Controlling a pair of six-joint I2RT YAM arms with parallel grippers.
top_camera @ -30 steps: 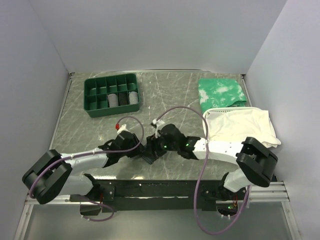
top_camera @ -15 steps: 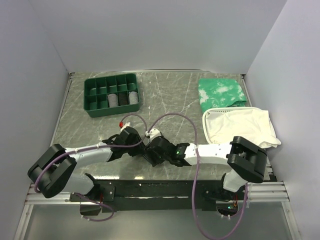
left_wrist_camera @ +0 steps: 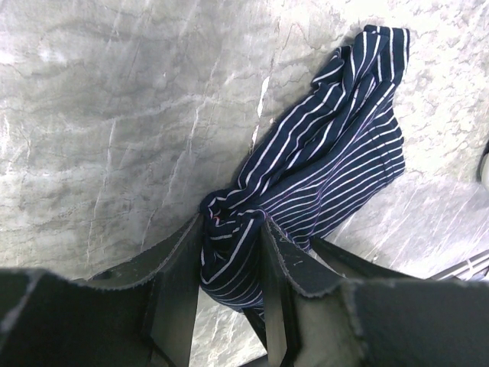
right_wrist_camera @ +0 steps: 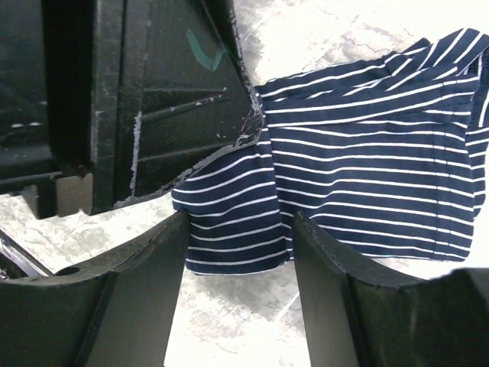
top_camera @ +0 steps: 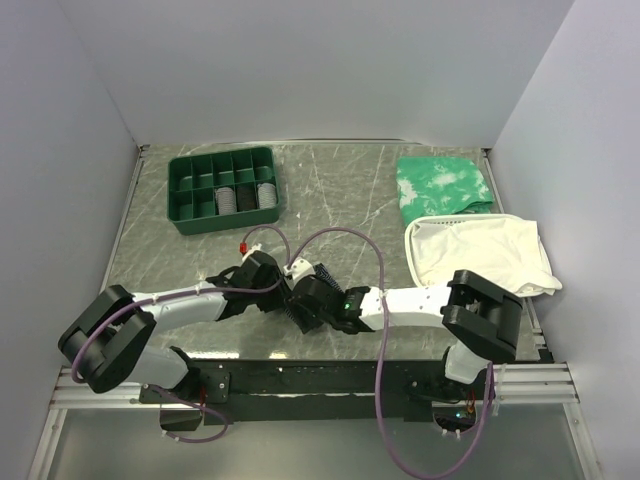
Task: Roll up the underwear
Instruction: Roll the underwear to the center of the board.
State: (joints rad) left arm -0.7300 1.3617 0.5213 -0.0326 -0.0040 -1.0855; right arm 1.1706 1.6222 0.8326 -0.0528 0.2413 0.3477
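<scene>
Our left end effector (left_wrist_camera: 231, 252) pinches a bunched corner of the underwear (left_wrist_camera: 328, 153), the rest trailing ahead on the bench (left_wrist_camera: 107, 115). Our right end effector (right_wrist_camera: 238, 264), jaws apart, straddles its edge ungripped. We judge an uneven pull could unravel the roll.
</scene>
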